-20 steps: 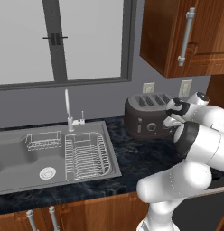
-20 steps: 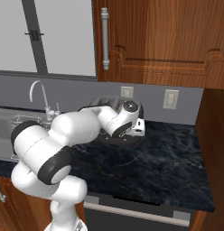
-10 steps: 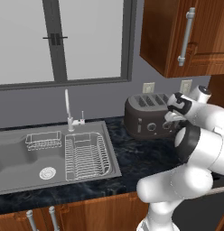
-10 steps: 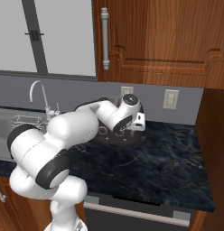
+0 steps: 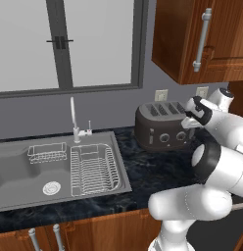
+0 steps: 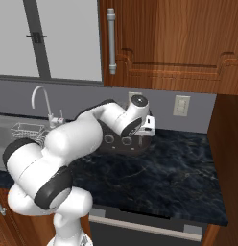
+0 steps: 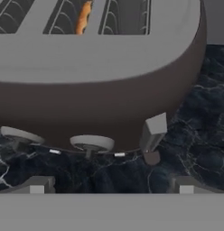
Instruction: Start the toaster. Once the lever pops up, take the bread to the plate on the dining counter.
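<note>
The dark brown-grey toaster (image 5: 160, 128) stands on the worktop against the wall, and my arm partly covers the toaster (image 6: 122, 141) in the right base view. From the hand, I look down on the toaster (image 7: 100, 85). An orange-tan slice of bread (image 7: 85, 17) sits in one of its top slots. A small grey lever (image 7: 153, 129) sticks out at its lower right corner, next to two round knobs (image 7: 91, 143). My gripper (image 5: 193, 115) (image 6: 148, 127) (image 7: 111, 186) hangs open just in front of the toaster's right part, holding nothing. The plate and the dining counter are out of view.
A steel sink (image 5: 23, 172) with a wire dish rack (image 5: 94, 169) and a faucet (image 5: 73, 117) lies left of the toaster. Wooden wall cabinets (image 5: 211, 44) hang overhead. Dark speckled worktop (image 6: 169, 180) stretches right toward a wooden side panel (image 6: 229, 144).
The hand has risen a little and shifted toward the toaster's right end. The gripper has stayed open. The toaster has not moved.
</note>
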